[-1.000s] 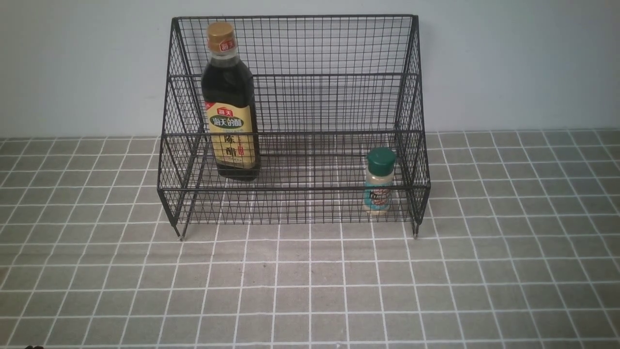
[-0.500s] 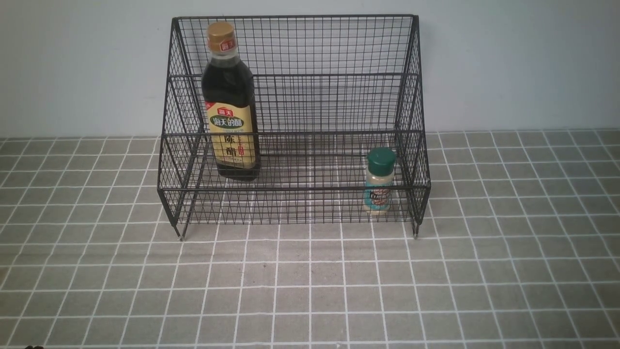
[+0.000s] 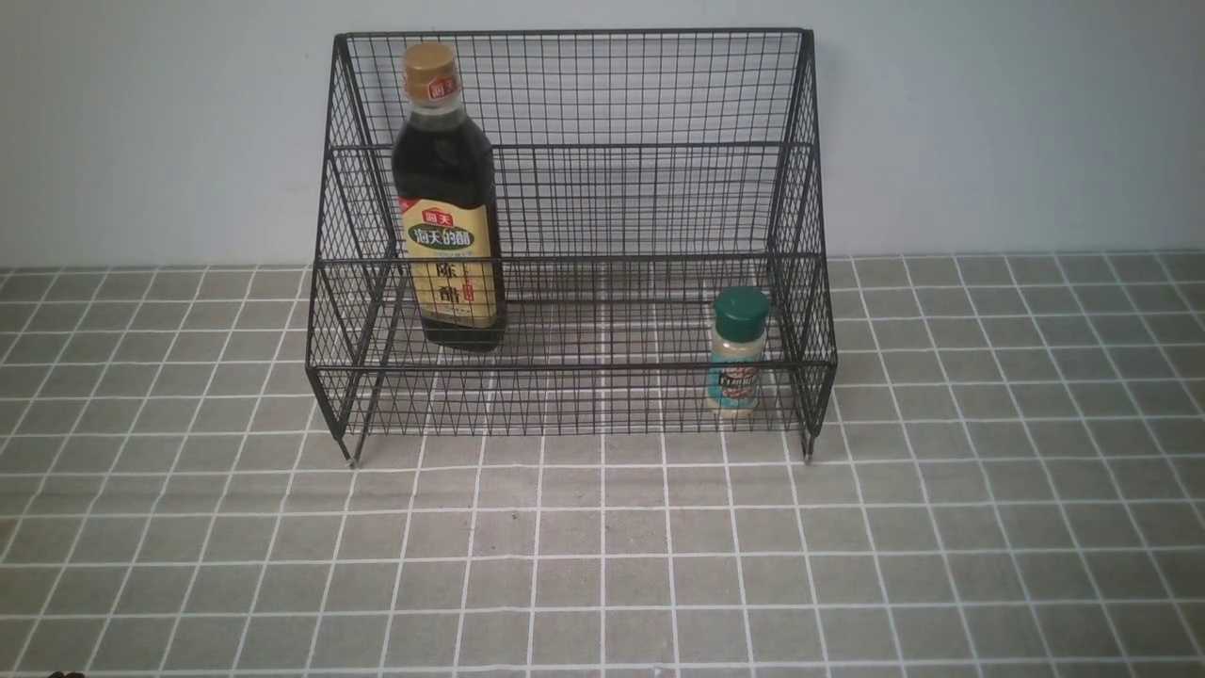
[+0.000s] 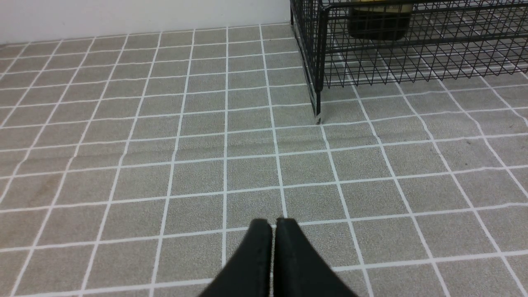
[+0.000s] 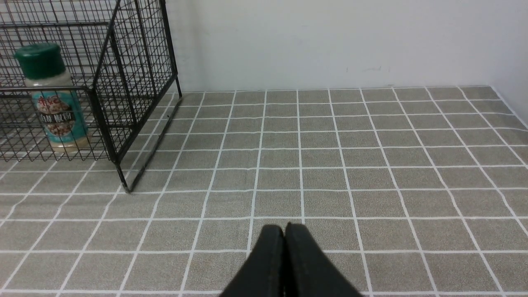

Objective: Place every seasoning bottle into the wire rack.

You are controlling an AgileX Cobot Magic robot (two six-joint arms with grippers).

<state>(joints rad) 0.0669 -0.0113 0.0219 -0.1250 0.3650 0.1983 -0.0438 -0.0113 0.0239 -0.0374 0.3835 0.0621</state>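
Both bottles sit upright inside the wire rack [image 3: 574, 235]: vinegar bottle [image 3: 447, 202] far left, apparently on the upper tier, small green-capped shaker [image 3: 737, 353] near right on the lower tier, so the task looks finished. Left tool [image 4: 272, 225] and right tool [image 5: 284, 231] are pressed together, empty, parked well clear over the counter [image 3: 602, 565], a grey grid-patterned cloth against a plain pale wall.
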